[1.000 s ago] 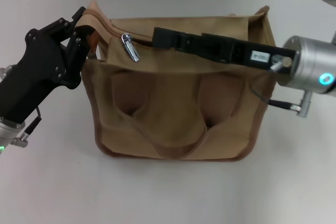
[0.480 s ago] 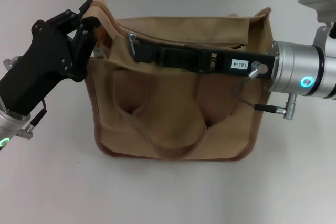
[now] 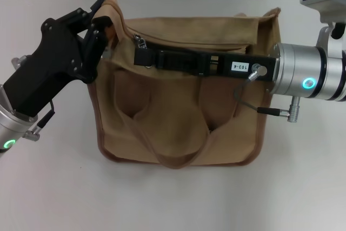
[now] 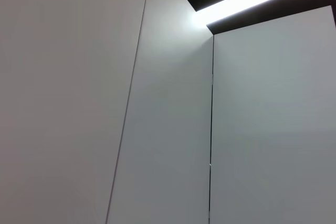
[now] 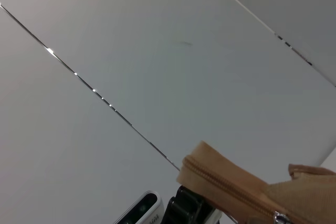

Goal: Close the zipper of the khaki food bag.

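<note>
A khaki bag (image 3: 181,117) lies on a white counter (image 3: 173,198), handles toward the near side, top edge toward the far side. The zipper (image 3: 189,47) runs along that far top edge, and its silver slider (image 3: 139,40) sits near the left end.

The left gripper (image 3: 102,28), black, has its fingers closed on the bag's far left corner, holding the fabric up. The right gripper (image 3: 143,57) reaches in from the right across the top, its tip just beside the slider; whether its fingers have closed on the pull tab, I cannot tell.

The step in hand looks like taking hold of the slider. Next, the right arm likely needs a firm pinch on the tab, then a steady pull along the zipper line toward the right end while the left keeps the corner taut.
</note>
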### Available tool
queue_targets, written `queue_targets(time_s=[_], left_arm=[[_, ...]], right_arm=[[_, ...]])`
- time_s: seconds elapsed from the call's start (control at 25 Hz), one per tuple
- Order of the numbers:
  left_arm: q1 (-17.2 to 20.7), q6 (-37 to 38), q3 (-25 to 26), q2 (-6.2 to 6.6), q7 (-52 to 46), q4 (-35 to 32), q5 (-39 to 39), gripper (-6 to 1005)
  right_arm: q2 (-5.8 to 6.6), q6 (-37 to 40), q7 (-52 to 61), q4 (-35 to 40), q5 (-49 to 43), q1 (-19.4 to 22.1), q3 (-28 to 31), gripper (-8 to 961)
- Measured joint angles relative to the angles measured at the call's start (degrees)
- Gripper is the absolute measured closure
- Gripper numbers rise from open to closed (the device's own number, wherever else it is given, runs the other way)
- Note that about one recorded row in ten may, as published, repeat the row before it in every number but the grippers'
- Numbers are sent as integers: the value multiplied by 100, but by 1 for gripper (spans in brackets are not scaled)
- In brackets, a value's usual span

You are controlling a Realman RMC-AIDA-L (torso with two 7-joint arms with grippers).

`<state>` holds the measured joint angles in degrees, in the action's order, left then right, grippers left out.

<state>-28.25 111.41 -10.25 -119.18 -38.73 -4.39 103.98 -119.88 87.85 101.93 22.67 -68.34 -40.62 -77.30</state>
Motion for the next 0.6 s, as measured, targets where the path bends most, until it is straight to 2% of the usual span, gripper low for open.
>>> queue_targets(time_s=[0.56,0.6], left_arm=[[3,53,-21,0,-4,51,-1,933],[3,53,-21,0,-4,52,-1,933]], right_arm=[[0,-25,-244,-74,92,58,-80,311],[0,-45,-238,-74,92,50,-95,351]])
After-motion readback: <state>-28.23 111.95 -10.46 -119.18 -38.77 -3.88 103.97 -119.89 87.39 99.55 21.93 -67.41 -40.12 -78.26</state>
